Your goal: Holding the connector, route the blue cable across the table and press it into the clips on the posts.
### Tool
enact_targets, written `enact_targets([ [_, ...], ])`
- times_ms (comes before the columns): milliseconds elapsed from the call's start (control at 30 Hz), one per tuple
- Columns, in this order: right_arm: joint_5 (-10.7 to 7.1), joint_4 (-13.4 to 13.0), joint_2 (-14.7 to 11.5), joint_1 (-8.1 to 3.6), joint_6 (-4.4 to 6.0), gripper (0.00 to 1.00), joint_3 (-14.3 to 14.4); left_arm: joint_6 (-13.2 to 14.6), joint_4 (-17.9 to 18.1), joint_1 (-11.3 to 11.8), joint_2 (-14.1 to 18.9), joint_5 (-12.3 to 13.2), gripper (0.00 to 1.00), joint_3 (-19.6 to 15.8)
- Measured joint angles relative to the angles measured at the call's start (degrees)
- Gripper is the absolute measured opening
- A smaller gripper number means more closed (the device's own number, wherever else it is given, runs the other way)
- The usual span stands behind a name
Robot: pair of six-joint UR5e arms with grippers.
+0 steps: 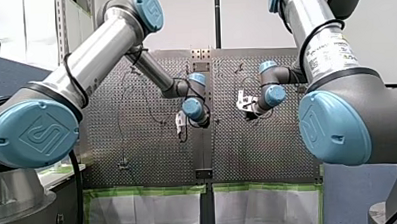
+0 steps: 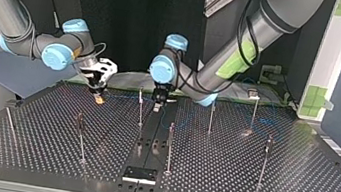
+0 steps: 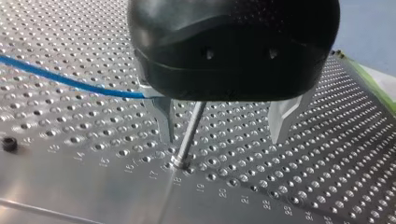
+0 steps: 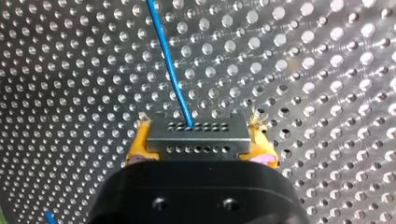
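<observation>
Grip: my right gripper (image 4: 198,145) is clamped on the connector (image 4: 196,133), yellow pads (image 4: 136,147) against both its ends.
Connector face: grey, two rows of small holes.
Cable run: I see the blue cable (image 4: 168,60) leave the connector's top and stretch ahead over the perforated table (image 4: 303,70).

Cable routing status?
Done: my right gripper holds the connector, blue cable trailing from it. In hand: my left gripper, fingers open, straddles a post with the cable beside one finger. Left: pressing the cable in; I can't see it seated on any post.
</observation>
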Motion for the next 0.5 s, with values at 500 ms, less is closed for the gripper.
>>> enact_targets([
  [500, -0.30, 0.30, 0.04, -0.54, 0.13, 0.00, 0.06, 0.95, -4.06, -3.39, 2.66, -4.14, 0.98, -2.14],
])
